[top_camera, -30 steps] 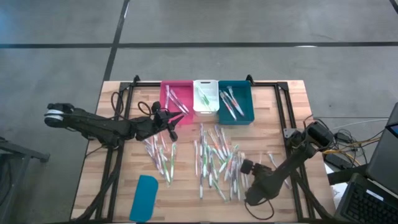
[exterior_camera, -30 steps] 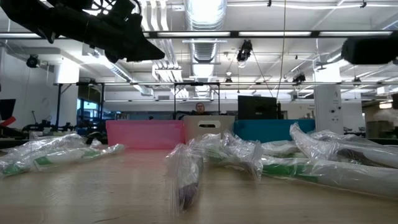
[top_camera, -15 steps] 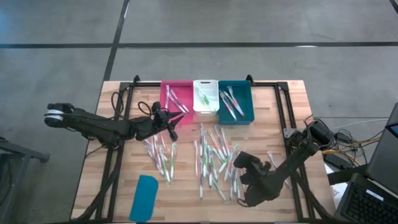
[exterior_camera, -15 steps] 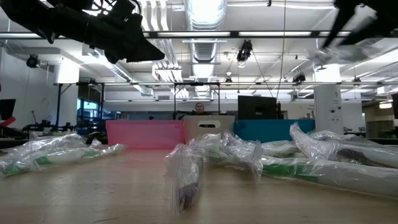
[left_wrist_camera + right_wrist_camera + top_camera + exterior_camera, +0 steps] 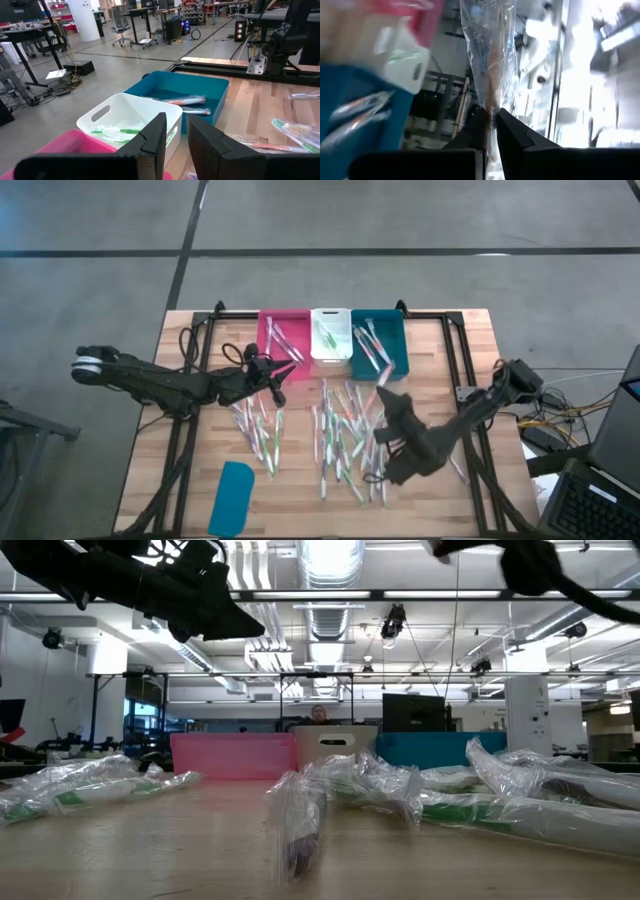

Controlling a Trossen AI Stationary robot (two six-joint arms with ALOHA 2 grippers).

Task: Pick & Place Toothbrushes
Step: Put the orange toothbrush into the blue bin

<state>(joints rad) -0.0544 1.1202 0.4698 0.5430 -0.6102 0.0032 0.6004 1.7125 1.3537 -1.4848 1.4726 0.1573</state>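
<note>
On the left side of the wooden bench point(image 5: 200, 470), the left arm reaches in high. The left claw point(image 5: 275, 370) waits just in front of the pink bin point(image 5: 281, 340). Its 2 fingers point(image 5: 155, 137) stand a little apart with nothing between them.

Near the front left edge lies a flat teal lid point(image 5: 232, 498). Beside the left claw lies a small bunch of toothbrushes point(image 5: 258, 425) in clear wrappers.

At the back of the bench stand 3 bins in a row, touching each other. The pink bin holds a few toothbrushes. Next comes the white bin point(image 5: 330, 335) with green ones inside. Last is the teal bin point(image 5: 380, 345) with a few more.

In the middle of the bench lies the big pile of toothbrushes point(image 5: 345, 440), spread out and crossing each other. From the low view, their shiny wrappers point(image 5: 400, 790) look crinkled.

On the right, the right arm comes in from the bench's right edge. The right claw point(image 5: 385, 398) is up over the pile, in front of the teal bin. It is clenched on 1 wrapped toothbrush point(image 5: 490, 65) with an orange-red part, which sticks out past its fingers point(image 5: 512, 131).
</note>
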